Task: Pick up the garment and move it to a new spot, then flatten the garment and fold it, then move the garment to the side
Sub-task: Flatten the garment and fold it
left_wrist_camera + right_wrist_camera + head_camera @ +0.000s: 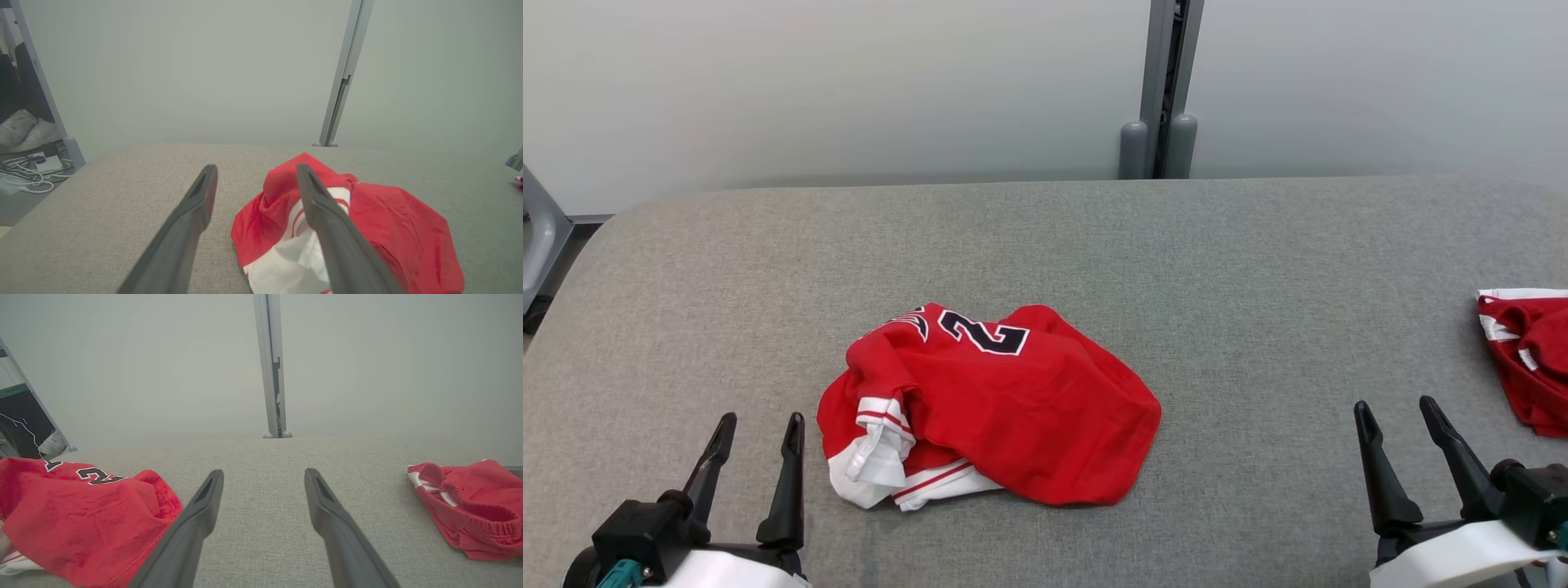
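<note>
Two grippers to enter, fingers first. State? — Clerk

Left gripper (760, 419): both dark fingers spread, nothing between them, only bare grey fabric in the gap. Right gripper (1395, 404): same, fingers parted and empty. — Checker

Position of each? — Clerk

Left gripper over the front edge of the table (1094, 245), toward its left corner. Right gripper over the front edge toward the right corner. Fingers of both point at the far edge. — Checker

Next item out from the left fingers? — Clerk

One garment (1013, 408): red jersey, crumpled in a heap, white trim with a red stripe at its near left side, a dark numeral 2 outlined in white on the far side. It lies near the front edge, left of the middle, just beside the left gripper's inner finger; the head view shows a strip of table between them. In the left wrist view that finger crosses in front of the white trim. — Checker

Next item out from the right fingers? — Clerk

One second red garment (1531, 359), white-trimmed, bunched up at the table's right edge, near the right gripper and well apart from the jersey. — Checker

Beyond the table? — Clerk

One grey post (1164, 90) behind the far edge, between pale wall panels. Off the left corner, on the floor, white cables (24, 175) and a pair of pale shoes (24, 130). — Checker
</note>
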`<state>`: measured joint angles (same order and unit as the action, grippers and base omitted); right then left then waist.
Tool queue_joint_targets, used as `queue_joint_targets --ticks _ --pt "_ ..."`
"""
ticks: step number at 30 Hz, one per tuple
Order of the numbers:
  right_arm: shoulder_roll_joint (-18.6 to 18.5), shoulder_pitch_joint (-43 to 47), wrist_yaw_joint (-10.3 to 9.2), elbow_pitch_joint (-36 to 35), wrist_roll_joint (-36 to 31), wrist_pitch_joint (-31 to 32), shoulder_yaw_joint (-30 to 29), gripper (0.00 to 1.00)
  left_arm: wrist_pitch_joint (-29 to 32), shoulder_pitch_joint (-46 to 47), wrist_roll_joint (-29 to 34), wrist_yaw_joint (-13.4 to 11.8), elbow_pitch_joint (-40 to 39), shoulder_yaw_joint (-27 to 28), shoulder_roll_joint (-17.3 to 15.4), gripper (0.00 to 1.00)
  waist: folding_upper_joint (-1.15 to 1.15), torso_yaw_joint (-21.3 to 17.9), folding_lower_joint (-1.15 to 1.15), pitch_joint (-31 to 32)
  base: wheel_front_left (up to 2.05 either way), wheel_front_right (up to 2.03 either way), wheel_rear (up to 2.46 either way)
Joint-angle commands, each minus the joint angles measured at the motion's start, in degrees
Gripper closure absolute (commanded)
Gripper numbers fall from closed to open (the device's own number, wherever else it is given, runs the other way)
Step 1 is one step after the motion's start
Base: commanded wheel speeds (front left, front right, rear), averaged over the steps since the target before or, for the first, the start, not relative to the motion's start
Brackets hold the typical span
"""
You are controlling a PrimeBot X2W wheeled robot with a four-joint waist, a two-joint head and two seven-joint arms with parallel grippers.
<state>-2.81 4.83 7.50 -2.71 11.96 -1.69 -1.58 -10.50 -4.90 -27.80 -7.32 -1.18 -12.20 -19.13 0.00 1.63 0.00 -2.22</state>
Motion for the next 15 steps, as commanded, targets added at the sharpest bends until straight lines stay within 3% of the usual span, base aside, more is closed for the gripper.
queue_joint_targets --ticks 1,15 --pt "-0.27 0.29 -0.01 -0.16 -0.49 0.16 -0.21 0.0 0.19 -0.57 -0.32 -0.25 -0.21 0.14 -0.29 0.0 0.0 0.15 0.0 0.0 0.0 0.0 0.0" --pt "-0.56 -0.16 -0.01 -1.08 -1.77 0.91 -0.18 0.0 0.53 1.31 -0.54 -0.03 -0.22 -0.76 -0.12 0.0 0.0 1.76 0.0 -1.03 0.0 0.0 0.0"
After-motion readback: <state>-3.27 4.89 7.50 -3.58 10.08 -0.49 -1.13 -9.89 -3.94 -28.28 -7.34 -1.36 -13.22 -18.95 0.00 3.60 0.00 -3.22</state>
